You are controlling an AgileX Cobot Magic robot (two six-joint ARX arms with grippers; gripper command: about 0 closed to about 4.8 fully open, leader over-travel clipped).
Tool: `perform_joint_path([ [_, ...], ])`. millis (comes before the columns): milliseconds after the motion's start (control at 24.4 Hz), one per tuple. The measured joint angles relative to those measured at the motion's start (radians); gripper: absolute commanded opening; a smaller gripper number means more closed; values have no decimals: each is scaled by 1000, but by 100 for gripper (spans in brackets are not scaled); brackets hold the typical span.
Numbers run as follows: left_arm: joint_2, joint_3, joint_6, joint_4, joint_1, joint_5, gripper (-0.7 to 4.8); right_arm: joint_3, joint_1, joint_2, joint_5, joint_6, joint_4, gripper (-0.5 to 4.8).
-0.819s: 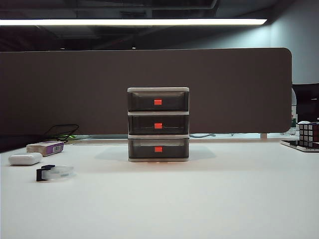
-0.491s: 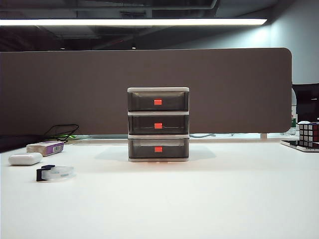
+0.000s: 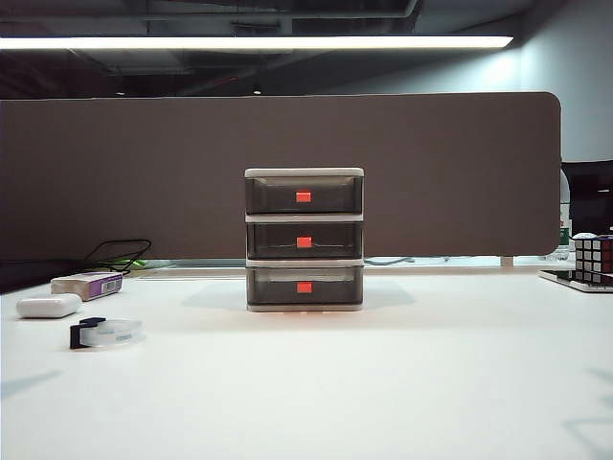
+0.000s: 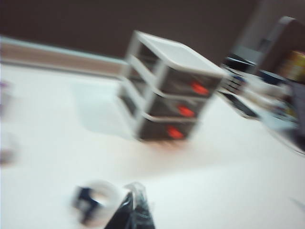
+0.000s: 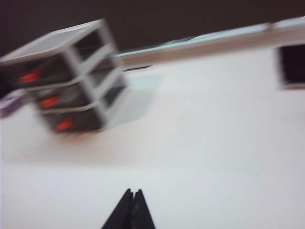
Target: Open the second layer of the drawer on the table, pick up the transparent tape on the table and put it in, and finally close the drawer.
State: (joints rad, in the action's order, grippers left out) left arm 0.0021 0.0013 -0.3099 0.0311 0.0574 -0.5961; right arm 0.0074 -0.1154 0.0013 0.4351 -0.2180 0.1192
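While neither arm showed in the exterior view, each wrist view caught its own gripper low in the frame: the left gripper (image 4: 135,210) with its dark fingers pressed together and empty, and the right gripper (image 5: 130,210) likewise drawn to a narrow point with nothing held. Both hung above the plain white surface (image 3: 402,383), well short of the small white-framed unit of three smoky grey drawers.

The second layer of the drawer (image 3: 305,241), marked by its red-orange tab, sat shut between the top and bottom drawers, at the middle of the surface toward the far edge. It faced the robot squarely, so the pull would run straight back toward the arms. Neither gripper looked clearly nearer to it; open surface lay before both.

The transparent tape (image 3: 105,333), a clear roll in a dispenser with a black cutter end, lay on the left side, its long axis roughly across the exterior view with the cutter pointing left. In the blurred left wrist view it sat just beside the left gripper's tips, so that arm seemed the natural one for it.

Behind the tape lay a white oblong case (image 3: 48,306) and a white-and-purple box (image 3: 88,284), near but apart. A puzzle cube (image 3: 594,259) stood far right. Nothing blocked the drawer front.
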Motion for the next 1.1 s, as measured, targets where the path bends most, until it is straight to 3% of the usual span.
perform_joint_path([
  [123,0,0,-20,59,0,-112,-5,0,1,0,142,-15,22,-5],
  [205,0,0,-24,89,0,-134,-2,0,1,0,182,-18,21,-3],
  [327,0,2,-64,100,0,-138,37,0,1,0,222,-76,21,0],
  [409,0,3,-69,100,0,-140,36,0,9,0,259,-132,20,0],
  [778,0,3,-72,100,-16,-123,21,0,74,0,340,-148,14,-2],
  [859,0,2,-56,84,-67,-117,21,0,128,0,340,-132,14,-2],
  [941,0,3,-45,47,-152,-46,21,0,185,0,309,-124,13,-2],
  [1105,22,3,-25,33,-388,169,20,0,319,1,191,-117,13,-3],
])
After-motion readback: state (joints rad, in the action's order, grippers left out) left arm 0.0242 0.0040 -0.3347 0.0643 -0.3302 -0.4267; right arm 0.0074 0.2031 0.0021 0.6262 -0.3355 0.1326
